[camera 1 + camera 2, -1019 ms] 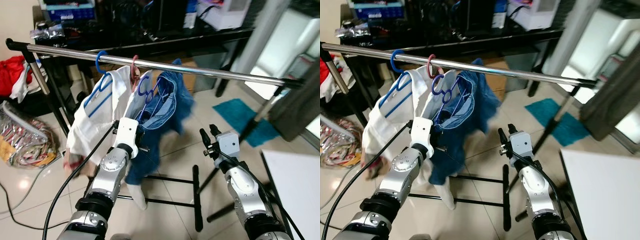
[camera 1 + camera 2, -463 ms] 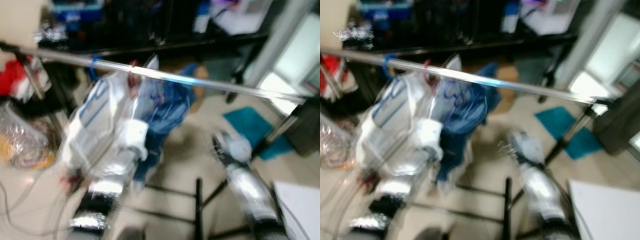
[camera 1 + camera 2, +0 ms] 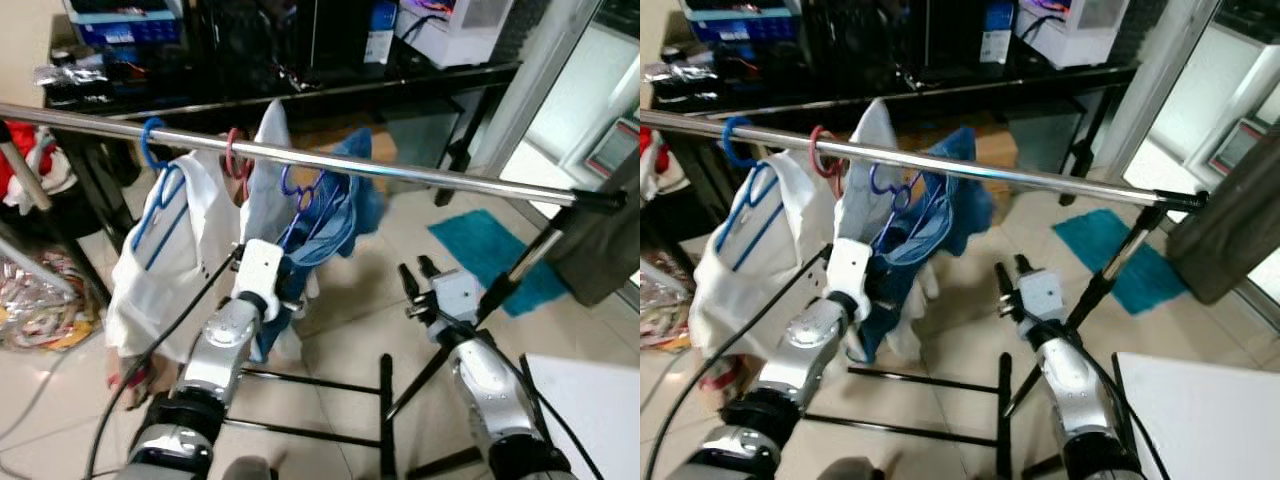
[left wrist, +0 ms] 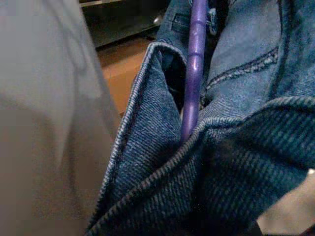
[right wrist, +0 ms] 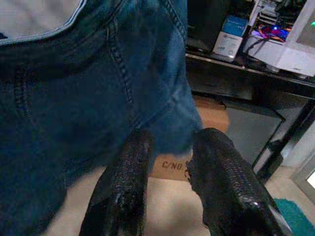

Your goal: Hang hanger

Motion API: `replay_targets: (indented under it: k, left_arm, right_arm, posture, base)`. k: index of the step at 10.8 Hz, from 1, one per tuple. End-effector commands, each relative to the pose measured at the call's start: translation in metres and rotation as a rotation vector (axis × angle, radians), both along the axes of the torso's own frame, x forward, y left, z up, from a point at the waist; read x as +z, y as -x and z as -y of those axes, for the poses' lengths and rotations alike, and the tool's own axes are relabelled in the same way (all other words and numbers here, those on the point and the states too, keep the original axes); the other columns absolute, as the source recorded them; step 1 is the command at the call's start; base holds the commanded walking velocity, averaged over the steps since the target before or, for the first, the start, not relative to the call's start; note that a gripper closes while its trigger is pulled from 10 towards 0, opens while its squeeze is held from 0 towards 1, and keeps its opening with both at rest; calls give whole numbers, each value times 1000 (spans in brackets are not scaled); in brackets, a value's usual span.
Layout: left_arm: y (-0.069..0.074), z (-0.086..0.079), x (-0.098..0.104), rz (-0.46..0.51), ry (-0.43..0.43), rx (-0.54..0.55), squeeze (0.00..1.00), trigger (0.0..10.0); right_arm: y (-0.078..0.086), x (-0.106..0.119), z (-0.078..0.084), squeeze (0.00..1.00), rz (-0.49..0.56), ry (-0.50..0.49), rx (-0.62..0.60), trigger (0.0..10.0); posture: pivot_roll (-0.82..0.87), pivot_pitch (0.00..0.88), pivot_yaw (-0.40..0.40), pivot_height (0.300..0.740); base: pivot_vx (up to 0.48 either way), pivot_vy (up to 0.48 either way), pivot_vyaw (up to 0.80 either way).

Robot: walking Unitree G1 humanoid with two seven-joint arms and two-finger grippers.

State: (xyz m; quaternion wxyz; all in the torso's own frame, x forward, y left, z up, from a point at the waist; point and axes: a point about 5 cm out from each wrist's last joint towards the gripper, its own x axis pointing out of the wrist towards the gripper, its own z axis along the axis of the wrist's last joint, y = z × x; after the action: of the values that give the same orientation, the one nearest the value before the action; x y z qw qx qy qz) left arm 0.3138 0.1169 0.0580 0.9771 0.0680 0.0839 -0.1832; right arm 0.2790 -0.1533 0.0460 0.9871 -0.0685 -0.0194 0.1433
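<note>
A steel rail (image 3: 430, 177) crosses the view. On it hang a blue hanger (image 3: 151, 138) with a white shirt (image 3: 165, 250) and a pink hanger (image 3: 234, 153). A purple hanger (image 3: 300, 185) carrying blue jeans (image 3: 335, 225) has its hook just under the rail. My left gripper (image 3: 262, 268) is pushed into the jeans' waistband from below. The left wrist view shows the purple hanger bar (image 4: 194, 64) against denim (image 4: 147, 162). My right gripper (image 3: 416, 275) is open, low and to the right of the jeans. Its fingers (image 5: 128, 172) point at a denim leg (image 5: 98, 88) without touching it.
The rack's black base bars (image 3: 385, 395) lie on the tiled floor under my arms, and its right post (image 3: 520, 265) slants down. A black desk (image 3: 330, 85) with boxes stands behind. A teal mat (image 3: 490, 235), a grey garment (image 3: 605, 235) and a white surface (image 3: 590, 400) are on the right. Bagged clothes (image 3: 40, 300) are on the left.
The head camera swung, blurring the view half a second ago, and the scene has shifted. The purple hook looks slightly nearer the rail. Both arms keep much the same pose.
</note>
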Motion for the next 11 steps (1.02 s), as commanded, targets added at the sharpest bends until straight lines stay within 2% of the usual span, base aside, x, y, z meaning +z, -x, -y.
replay_targets:
  k: [1,3,5,6,8,11]
  left_arm:
    - [-5,11,20,108,-14,-52,0,10000]
    - [-3,17,20,134,-79,-103,0,10000]
    - [1,23,17,166,-207,-181,0,10000]
    - [3,24,13,166,-244,-194,0,10000]
    - [0,19,20,196,-222,-141,0,10000]
    - [-8,19,37,263,-220,-153,0,10000]
  right_arm:
    - [-3,4,3,0,10,6,-4,10000]
    - [-3,4,3,0,11,6,-3,10000]
    - [-4,4,3,0,8,8,-3,10000]
    - [-4,4,3,0,7,11,-2,10000]
    - [-4,4,3,0,6,12,-2,10000]
    - [-6,4,3,0,6,12,4,10000]
  posture:
    - [226,18,-47,740]
    - [226,17,-47,740]
    - [225,15,-47,740]
    - [224,14,-47,740]
    - [228,14,-50,740]
    - [231,12,-53,740]
  base:
    - [0,0,0]
    - [0,0,0]
    - [0,0,0]
    - [0,0,0]
    - [0,0,0]
    - [0,0,0]
